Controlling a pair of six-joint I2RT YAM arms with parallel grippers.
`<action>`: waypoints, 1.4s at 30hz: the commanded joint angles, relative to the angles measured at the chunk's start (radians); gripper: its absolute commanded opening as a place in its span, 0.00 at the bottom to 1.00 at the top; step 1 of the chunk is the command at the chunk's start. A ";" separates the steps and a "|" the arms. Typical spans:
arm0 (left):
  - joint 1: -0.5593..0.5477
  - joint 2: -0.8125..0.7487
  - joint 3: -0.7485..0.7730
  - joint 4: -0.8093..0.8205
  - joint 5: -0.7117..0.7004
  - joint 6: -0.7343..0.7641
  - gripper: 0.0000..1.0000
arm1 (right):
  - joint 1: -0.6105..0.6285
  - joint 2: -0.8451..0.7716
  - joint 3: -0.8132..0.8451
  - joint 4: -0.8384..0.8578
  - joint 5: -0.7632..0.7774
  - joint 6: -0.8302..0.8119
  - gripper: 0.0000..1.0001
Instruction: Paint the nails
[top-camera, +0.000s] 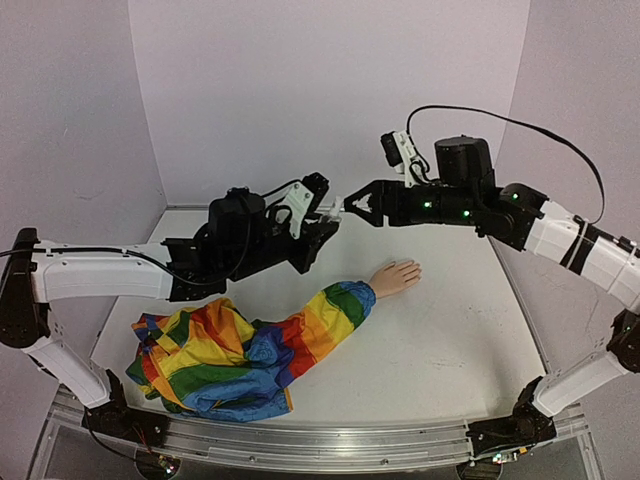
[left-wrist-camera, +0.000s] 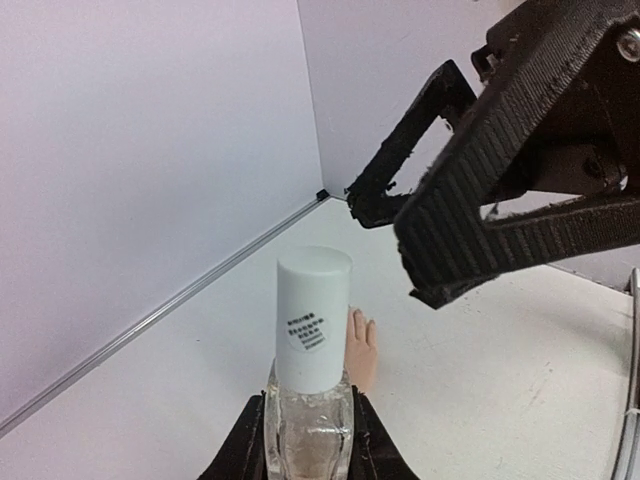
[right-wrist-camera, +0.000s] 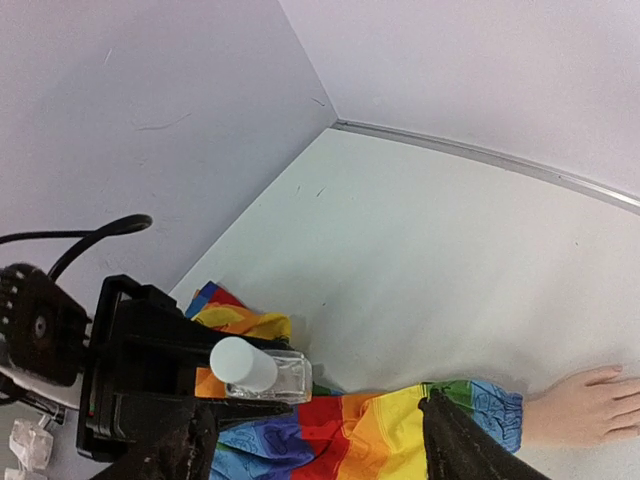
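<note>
**Two grippers meet at the polish bottle, cap not yet off**

Two arms face each other in the air above the table (top-camera: 470, 340), and the step in hand looks like opening the bottle, not painting. The left gripper (left-wrist-camera: 310, 462) is pinched firmly on the clear glass body of a nail-polish bottle (left-wrist-camera: 310, 432) and holds it clear of the surface. Its white cap (left-wrist-camera: 313, 325) points toward the other arm. The right gripper (left-wrist-camera: 440, 215) hangs just beside that cap with its ribbed fingers (left-wrist-camera: 480, 225) spread wide, touching nothing. Its wrist view shows the cap ahead, in the gap between the two finger ends.

The mannequin hand (top-camera: 397, 277) lies flat on the table below and a little to the right of the bottle, at the end of the rainbow-striped sleeve (top-camera: 335, 312). Its nails (top-camera: 414, 269) are too small to tell whether any carry polish, so the task is probably near its start.

The next move calls for the right fingers to slide over the cap, centred on its axis, then close and twist while the left grip holds fast. An off-centre bite could tilt or wrench the bottle.
</note>
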 joint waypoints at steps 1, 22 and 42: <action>-0.012 0.024 0.059 0.060 -0.095 0.027 0.00 | 0.019 0.054 0.082 0.067 0.065 0.114 0.67; -0.023 0.025 0.068 0.057 -0.003 0.008 0.00 | 0.041 0.136 0.129 0.087 -0.055 0.051 0.02; 0.202 -0.057 -0.018 0.055 0.468 -0.275 0.00 | -0.006 -0.025 0.041 0.004 -0.336 -0.215 0.72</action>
